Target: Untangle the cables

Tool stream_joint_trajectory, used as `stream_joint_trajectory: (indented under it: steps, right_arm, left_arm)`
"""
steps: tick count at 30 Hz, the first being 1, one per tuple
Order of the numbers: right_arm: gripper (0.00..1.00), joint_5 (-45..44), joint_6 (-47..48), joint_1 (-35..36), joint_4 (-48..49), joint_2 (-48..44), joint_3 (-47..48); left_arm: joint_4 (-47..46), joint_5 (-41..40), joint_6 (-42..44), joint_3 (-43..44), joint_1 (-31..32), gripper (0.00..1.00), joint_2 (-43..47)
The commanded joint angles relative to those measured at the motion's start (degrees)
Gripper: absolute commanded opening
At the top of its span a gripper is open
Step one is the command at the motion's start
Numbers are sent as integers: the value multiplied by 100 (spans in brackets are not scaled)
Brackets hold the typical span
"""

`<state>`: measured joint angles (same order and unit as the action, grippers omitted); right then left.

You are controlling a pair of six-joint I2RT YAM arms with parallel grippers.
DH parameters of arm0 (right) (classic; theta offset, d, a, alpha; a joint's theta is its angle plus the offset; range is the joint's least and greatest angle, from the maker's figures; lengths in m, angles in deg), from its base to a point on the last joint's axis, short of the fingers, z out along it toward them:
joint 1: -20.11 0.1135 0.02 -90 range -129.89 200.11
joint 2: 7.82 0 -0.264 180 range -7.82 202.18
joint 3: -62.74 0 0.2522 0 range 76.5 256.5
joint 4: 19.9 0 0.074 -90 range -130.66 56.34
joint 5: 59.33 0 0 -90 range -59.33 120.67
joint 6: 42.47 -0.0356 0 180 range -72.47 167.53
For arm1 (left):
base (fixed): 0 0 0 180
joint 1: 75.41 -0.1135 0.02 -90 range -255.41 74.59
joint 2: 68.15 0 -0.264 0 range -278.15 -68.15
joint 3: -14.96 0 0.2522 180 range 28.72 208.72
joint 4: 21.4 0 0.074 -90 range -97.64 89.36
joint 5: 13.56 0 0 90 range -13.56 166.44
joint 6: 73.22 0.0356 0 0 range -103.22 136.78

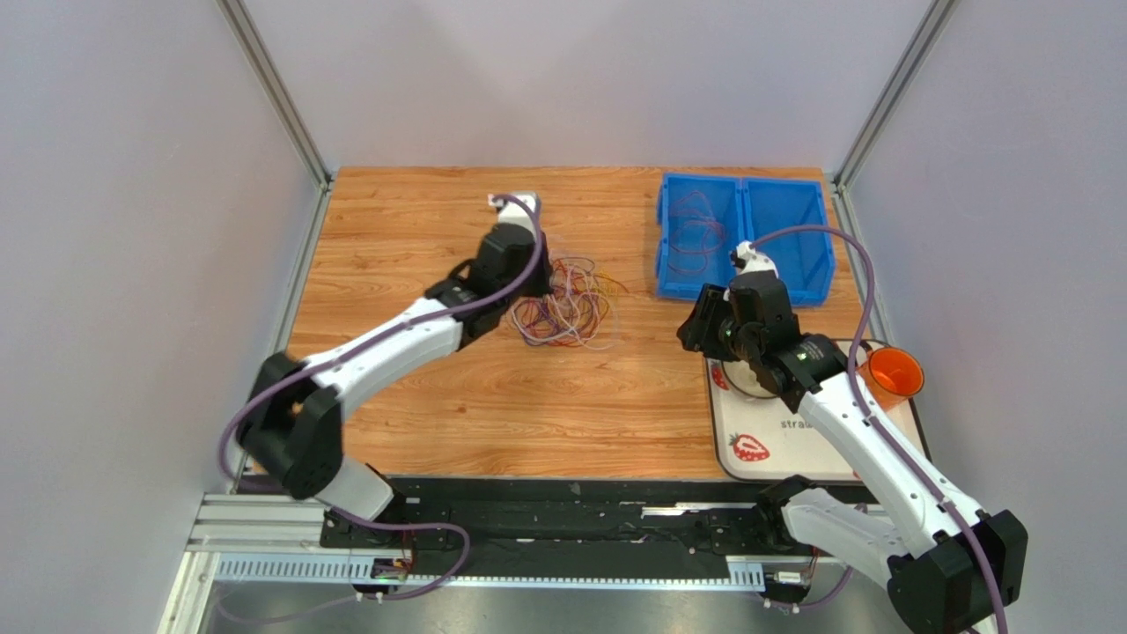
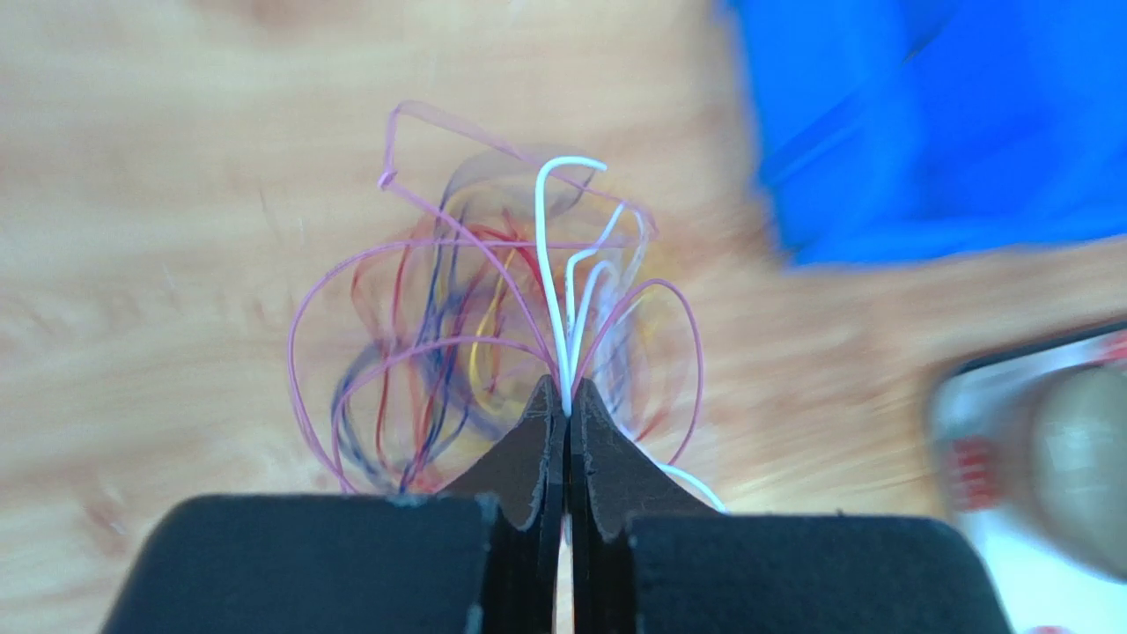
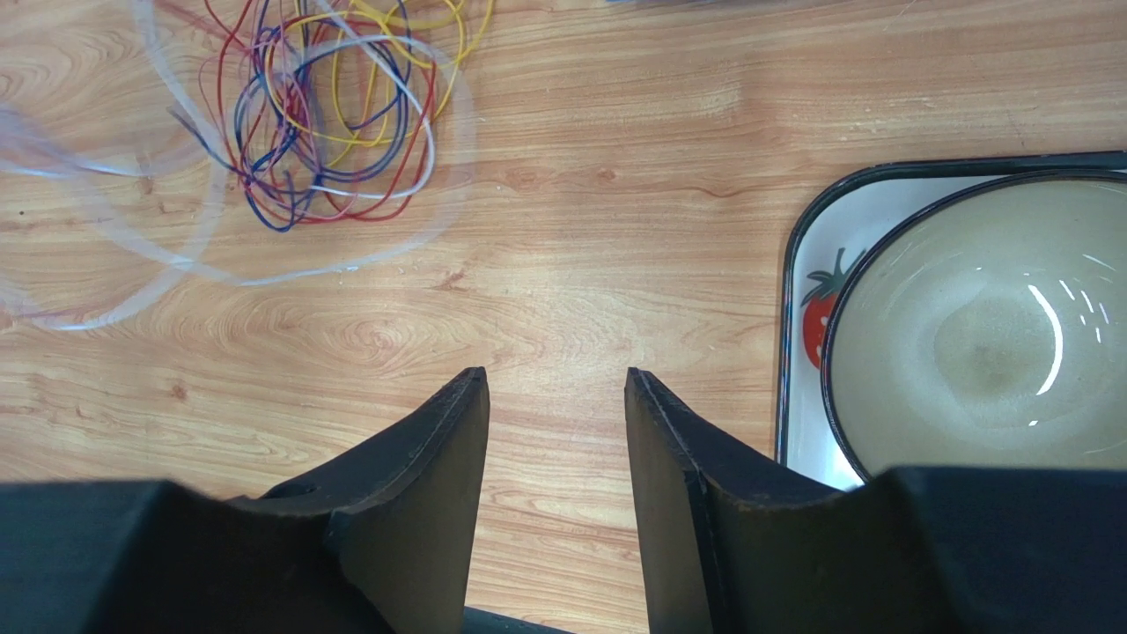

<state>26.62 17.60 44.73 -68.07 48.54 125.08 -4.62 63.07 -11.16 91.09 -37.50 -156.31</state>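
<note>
The cables (image 1: 566, 307) lie as a tangle of thin red, purple, orange, yellow and white loops on the wooden table, just right of my left gripper (image 1: 527, 259). In the left wrist view my left gripper (image 2: 566, 396) is shut on a white cable (image 2: 545, 264) and thin pink strands, with the loops (image 2: 450, 357) fanning out beyond the tips. My right gripper (image 1: 697, 324) is open and empty over bare wood. In the right wrist view it (image 3: 556, 383) points at the table, with the tangle (image 3: 331, 106) far off at upper left.
A blue two-compartment bin (image 1: 744, 235) at the back right holds a few thin cables. A white tray (image 1: 741, 449) with a strawberry print sits at the right, holding a bowl (image 3: 986, 330). An orange cup (image 1: 894, 374) stands beside it.
</note>
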Motion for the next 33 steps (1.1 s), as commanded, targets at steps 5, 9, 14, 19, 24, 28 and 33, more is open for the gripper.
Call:
stream_joint_trajectory:
  steps: [5,9,14,19,24,28,33]
  right_arm:
    - [47,80,14,34,154,-28,231]
    - [59,142,-13,34,137,-46,179]
    - [66,54,14,25,-12,-178,82]
    - [68,18,58,34,-162,-327,99]
    - [66,282,-91,182,-31,-310,-14]
    - [64,169,-275,683,241,-39,-164]
    - [61,-69,-461,1465,488,621,-85]
  left_arm:
    - [1033,571,694,1865,32,0,1670]
    - [1007,1106,615,1665,32,12,1592]
    - [1112,1214,316,911,32,75,1249]
    - [1103,766,202,216,32,79,1301]
    - [937,326,9,-347,-29,76,1424]
    - [359,317,-185,-1023,-152,73,1293]
    - [-563,668,-422,-1666,-503,71,1012]
